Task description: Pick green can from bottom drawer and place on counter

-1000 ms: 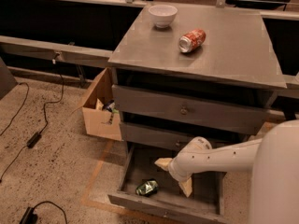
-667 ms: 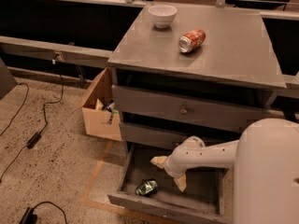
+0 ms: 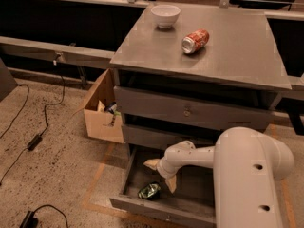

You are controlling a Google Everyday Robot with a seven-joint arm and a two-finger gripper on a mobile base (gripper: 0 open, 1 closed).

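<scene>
The green can point(image 3: 149, 191) lies on its side in the open bottom drawer point(image 3: 156, 209), near its front left. My gripper point(image 3: 160, 174) hangs over the drawer just above and right of the can, not touching it. Its two tan fingers point(image 3: 152, 164) are spread apart and hold nothing. The white arm point(image 3: 247, 175) reaches in from the lower right and hides the drawer's right part. The counter point(image 3: 237, 56) is the grey metal top of the cabinet above.
A red-orange soda can point(image 3: 195, 41) lies on its side on the counter, and a white bowl point(image 3: 166, 15) stands at its back left. Two upper drawers point(image 3: 190, 110) are shut. An open cardboard box point(image 3: 102, 110) sits left of the cabinet. Cables point(image 3: 33, 141) lie on the floor.
My gripper has moved left and well down over the drawer, closer to the green can. The arm's large body has swung further into view at the right. The can has not moved.
</scene>
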